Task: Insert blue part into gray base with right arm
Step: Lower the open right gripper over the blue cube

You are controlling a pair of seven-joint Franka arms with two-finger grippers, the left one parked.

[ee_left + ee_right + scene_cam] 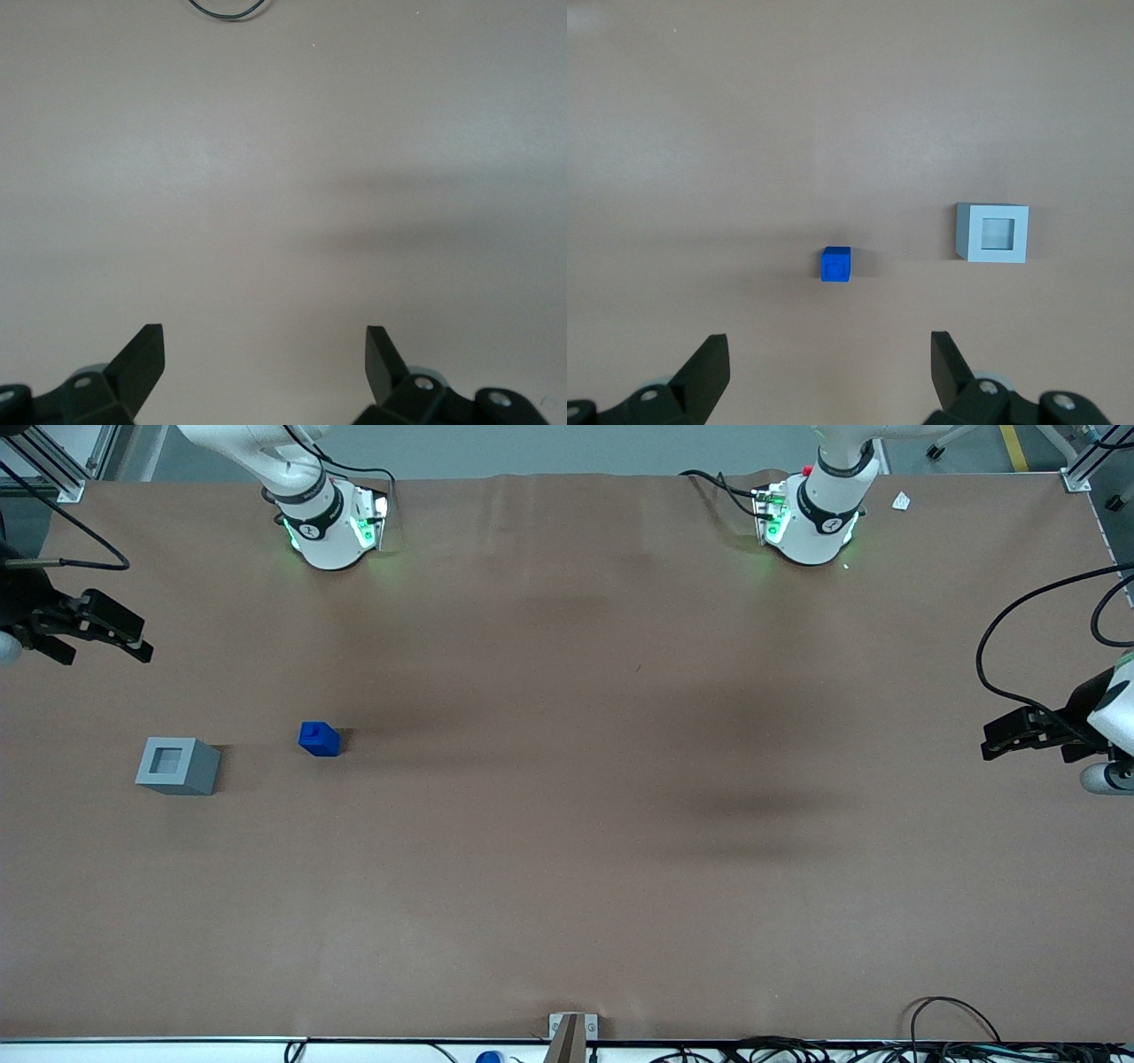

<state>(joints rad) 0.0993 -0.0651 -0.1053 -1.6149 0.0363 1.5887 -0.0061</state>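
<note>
The blue part (320,739) stands on the brown table with its narrower stub up. It also shows in the right wrist view (835,264). The gray base (177,765) stands beside it, a little nearer the front camera and closer to the working arm's end, its square recess facing up (993,233). The two are apart. The right arm's gripper (133,640) hangs above the table at the working arm's end, farther from the front camera than both blocks. It is open and empty (830,347), well clear of both.
Two white robot bases (330,522) (815,518) stand at the table's back edge. A small white scrap (901,501) lies near the parked arm's base. A bracket (572,1032) and cables (957,1027) sit at the front edge.
</note>
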